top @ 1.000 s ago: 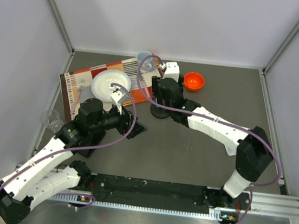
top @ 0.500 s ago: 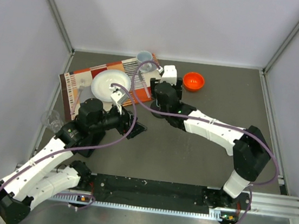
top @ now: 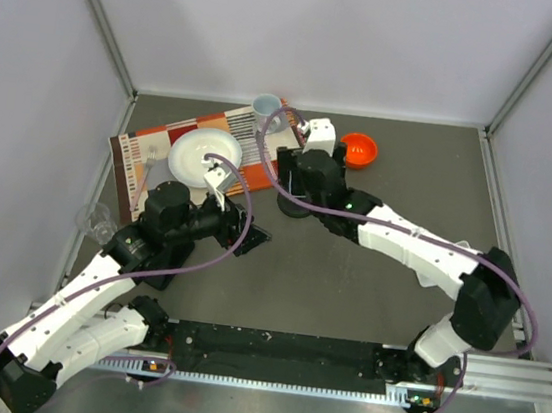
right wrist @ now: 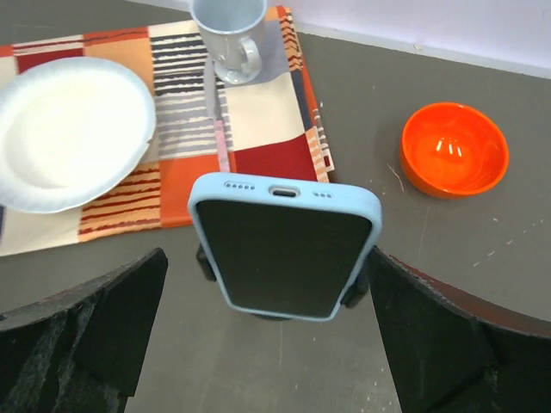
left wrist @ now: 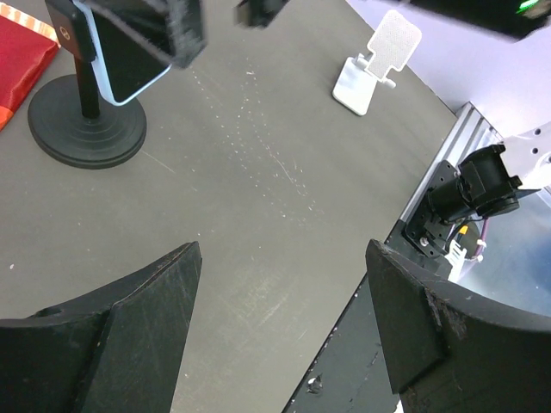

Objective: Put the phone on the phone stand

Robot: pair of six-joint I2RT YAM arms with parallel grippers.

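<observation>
Glossy-screened phone (right wrist: 284, 249), scuffed matt grey table (left wrist: 258, 215), shiny orange bowl (right wrist: 454, 148).

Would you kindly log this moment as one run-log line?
phone: held in black phone stand | right gripper: open, straddling phone, not touching | left gripper: open, empty

Table centre (top: 347, 286): bare dark surface, free passage.
Far side: phone stand (left wrist: 86, 131) carrying phone (right wrist: 284, 249), blocking.
Right of stand: orange bowl (right wrist: 454, 149), apart.

You've got a white plate (right wrist: 73, 129) and a mug (right wrist: 228, 30) on the striped placemat (right wrist: 267, 112); an orange bowl (right wrist: 454, 149) sits apart on the counter (right wrist: 448, 284).
</observation>
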